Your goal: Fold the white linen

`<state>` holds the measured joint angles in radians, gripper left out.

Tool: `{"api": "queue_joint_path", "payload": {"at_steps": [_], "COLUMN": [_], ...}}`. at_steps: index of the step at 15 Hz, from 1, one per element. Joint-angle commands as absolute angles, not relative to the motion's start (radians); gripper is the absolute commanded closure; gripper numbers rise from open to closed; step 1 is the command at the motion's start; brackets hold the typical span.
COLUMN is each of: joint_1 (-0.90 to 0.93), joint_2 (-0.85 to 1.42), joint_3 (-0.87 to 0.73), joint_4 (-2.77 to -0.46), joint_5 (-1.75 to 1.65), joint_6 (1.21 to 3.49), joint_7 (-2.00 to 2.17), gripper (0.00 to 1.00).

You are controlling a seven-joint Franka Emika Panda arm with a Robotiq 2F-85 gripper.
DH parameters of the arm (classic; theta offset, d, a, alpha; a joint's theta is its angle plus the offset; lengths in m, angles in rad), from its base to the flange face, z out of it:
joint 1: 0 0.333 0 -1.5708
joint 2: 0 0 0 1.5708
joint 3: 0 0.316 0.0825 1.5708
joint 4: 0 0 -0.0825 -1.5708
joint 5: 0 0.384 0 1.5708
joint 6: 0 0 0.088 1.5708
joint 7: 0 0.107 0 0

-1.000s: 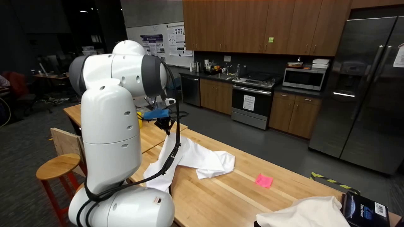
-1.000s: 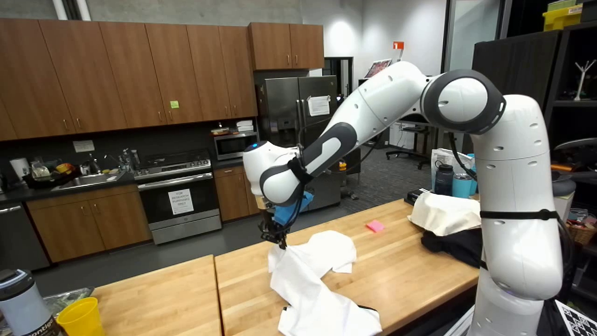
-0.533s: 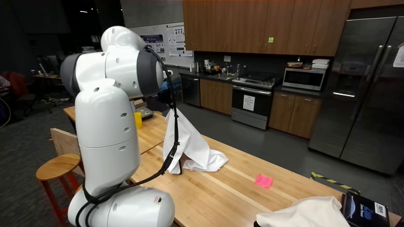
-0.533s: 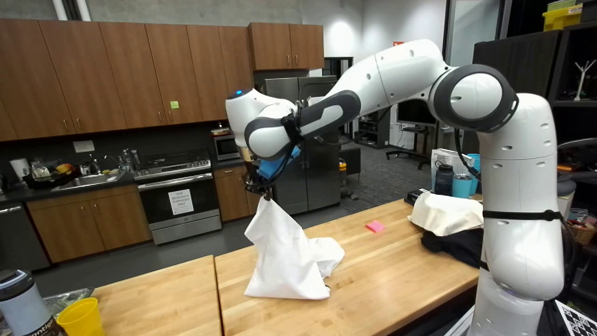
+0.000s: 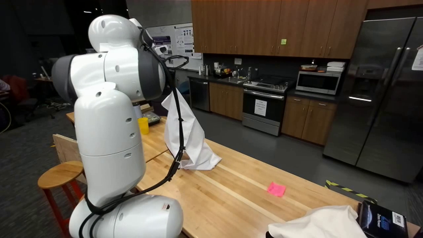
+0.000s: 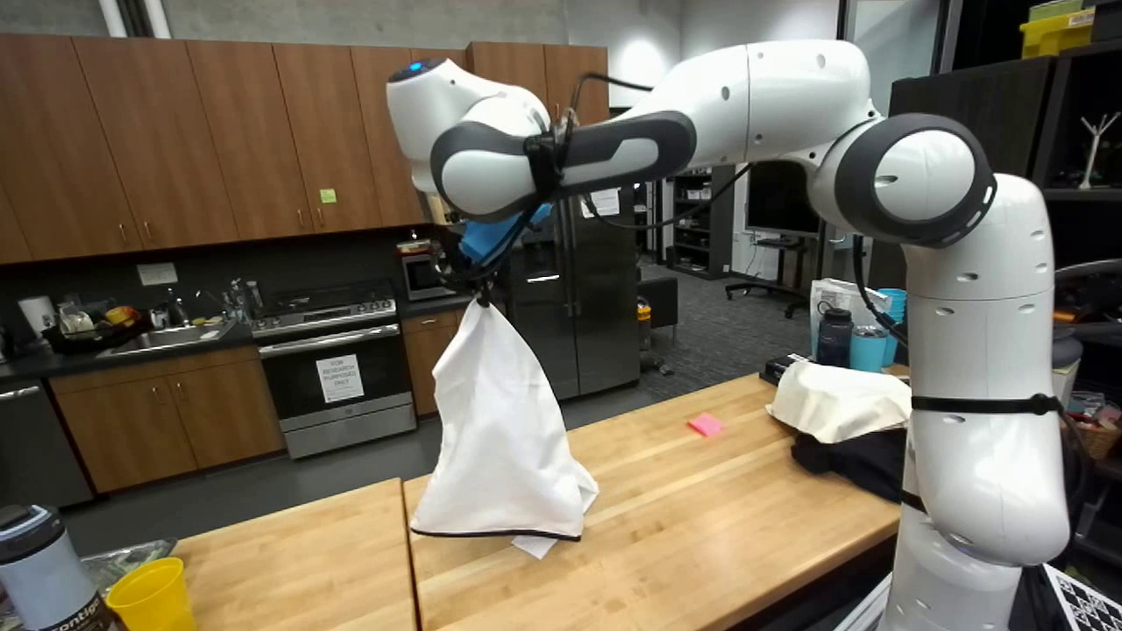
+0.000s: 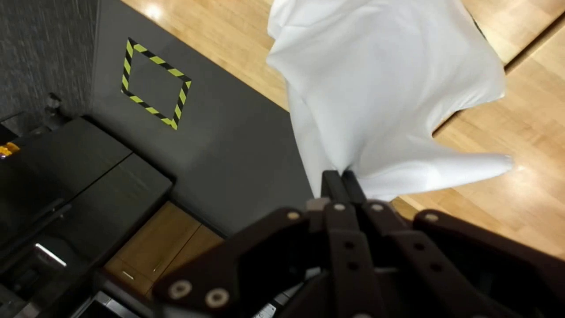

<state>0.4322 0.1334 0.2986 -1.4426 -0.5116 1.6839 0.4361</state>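
The white linen (image 6: 504,429) hangs from my gripper (image 6: 483,298) like a tall cone, pinched at its top. Its lower part reaches the wooden table (image 6: 719,499), where a dark-trimmed edge shows along the bottom. In the wrist view the gripper (image 7: 341,173) has its two fingertips together on a gathered bit of the linen (image 7: 379,79), which spreads out below them. An exterior view shows the raised linen (image 5: 186,132) partly behind the black cables, with the gripper itself hidden behind the arm.
A small pink item (image 5: 276,189) lies on the table. A cream cloth (image 6: 837,401) and black cloth (image 6: 855,460) sit near the arm's base, beside a black box (image 5: 382,218). A yellow cup (image 6: 153,596) and a bottle (image 6: 53,570) stand on the adjoining table, across a seam.
My gripper has risen steadily, shut on the linen, drifting toward the table seam. The linen has gone from lying spread out to hanging, its lower end dragged along the table.
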Motion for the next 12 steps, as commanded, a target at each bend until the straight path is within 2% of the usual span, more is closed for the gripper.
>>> {"api": "queue_joint_path", "payload": {"at_steps": [1, 9, 12], "joint_1": [0.486, 0.524, 0.467], "joint_2": [0.208, 0.289, 0.258], "joint_3": [0.331, 0.294, 0.281], "joint_4": [-1.272, -1.1, -1.148], "joint_5": [-0.556, -0.544, -0.528], "joint_6": [1.583, 1.575, 1.582], "joint_7": [0.43, 0.423, 0.449], "gripper": [1.0, 1.0, 1.0]}}
